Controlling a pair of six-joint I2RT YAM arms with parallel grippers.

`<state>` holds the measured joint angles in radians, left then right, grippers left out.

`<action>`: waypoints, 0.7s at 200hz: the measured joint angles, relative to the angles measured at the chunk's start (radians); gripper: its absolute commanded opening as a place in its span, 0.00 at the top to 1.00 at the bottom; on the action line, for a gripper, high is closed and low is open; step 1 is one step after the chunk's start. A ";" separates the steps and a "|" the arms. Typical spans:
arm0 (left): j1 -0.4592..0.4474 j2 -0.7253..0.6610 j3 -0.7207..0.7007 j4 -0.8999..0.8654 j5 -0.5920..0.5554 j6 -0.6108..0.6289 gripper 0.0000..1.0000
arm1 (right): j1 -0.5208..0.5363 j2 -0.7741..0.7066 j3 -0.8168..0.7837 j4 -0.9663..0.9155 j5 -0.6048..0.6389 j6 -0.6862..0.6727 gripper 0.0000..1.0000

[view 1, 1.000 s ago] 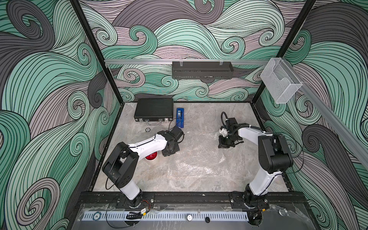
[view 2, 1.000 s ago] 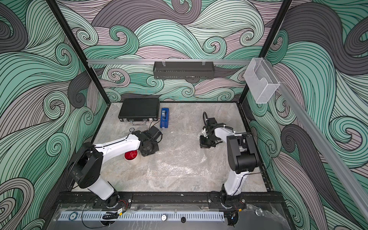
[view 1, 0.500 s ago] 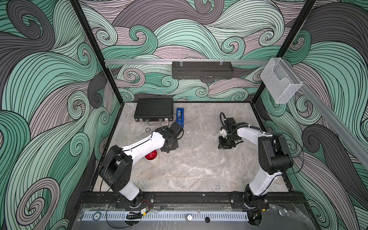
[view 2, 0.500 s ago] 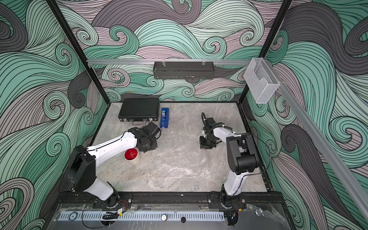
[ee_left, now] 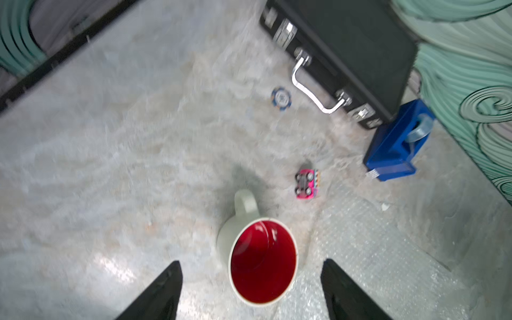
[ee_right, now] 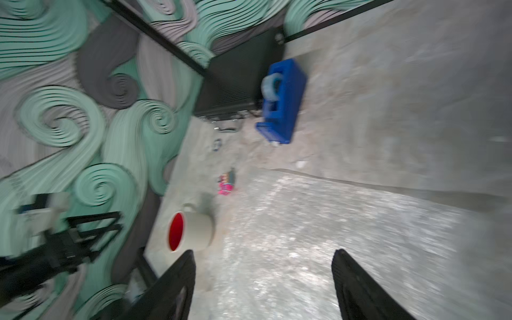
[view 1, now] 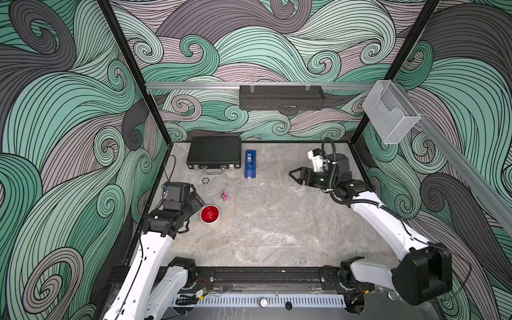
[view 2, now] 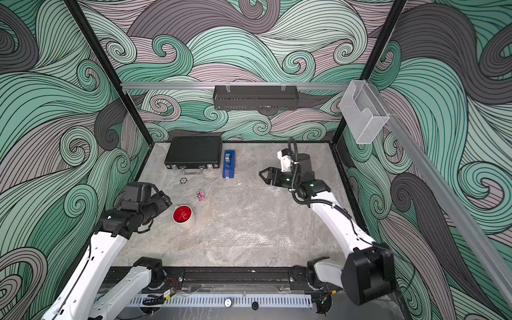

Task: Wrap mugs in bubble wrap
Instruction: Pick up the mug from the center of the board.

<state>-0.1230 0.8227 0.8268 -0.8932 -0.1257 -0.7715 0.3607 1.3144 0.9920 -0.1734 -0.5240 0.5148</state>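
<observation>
The mug is glossy red inside; the bubble wrap is clear, bumpy plastic on the matt stone-look table

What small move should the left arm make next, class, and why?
Probably ease the left gripper forward and close it on the mug. Its jaws stand open with the mug just ahead of them, upright and unheld. The mug seems to stand beside the wrap, at its edge rather than on it, so it likely needs grasping before it can go onto the sheet.
</observation>
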 measured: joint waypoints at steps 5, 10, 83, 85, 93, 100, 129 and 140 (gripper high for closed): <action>0.003 0.010 -0.013 -0.011 0.019 0.000 0.19 | 0.043 0.037 0.008 0.026 -0.006 0.017 0.23; 0.005 0.026 -0.020 -0.021 0.038 0.000 0.19 | 0.087 0.078 0.019 0.045 -0.016 0.028 0.24; 0.050 0.314 0.003 -0.069 0.125 0.077 0.44 | 0.278 0.358 0.107 0.101 -0.061 0.129 0.28; 0.050 0.319 0.005 -0.071 0.126 0.082 0.45 | 0.277 0.358 0.109 0.101 -0.061 0.129 0.28; 0.050 0.350 0.010 -0.072 0.132 0.090 0.50 | 0.274 0.358 0.119 0.103 -0.061 0.129 0.28; 0.050 0.375 0.008 -0.071 0.145 0.101 0.53 | 0.271 0.357 0.127 0.106 -0.061 0.129 0.28; 0.050 0.433 -0.044 -0.031 0.189 0.116 0.69 | 0.266 0.357 0.135 0.115 -0.064 0.133 0.28; 0.050 0.443 -0.052 -0.018 0.202 0.124 0.72 | 0.265 0.357 0.135 0.113 -0.065 0.133 0.28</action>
<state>-0.0727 1.2655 0.7746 -0.9115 0.0765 -0.6476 0.6258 1.6718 1.1275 -0.0605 -0.5888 0.6479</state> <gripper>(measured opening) 0.313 0.717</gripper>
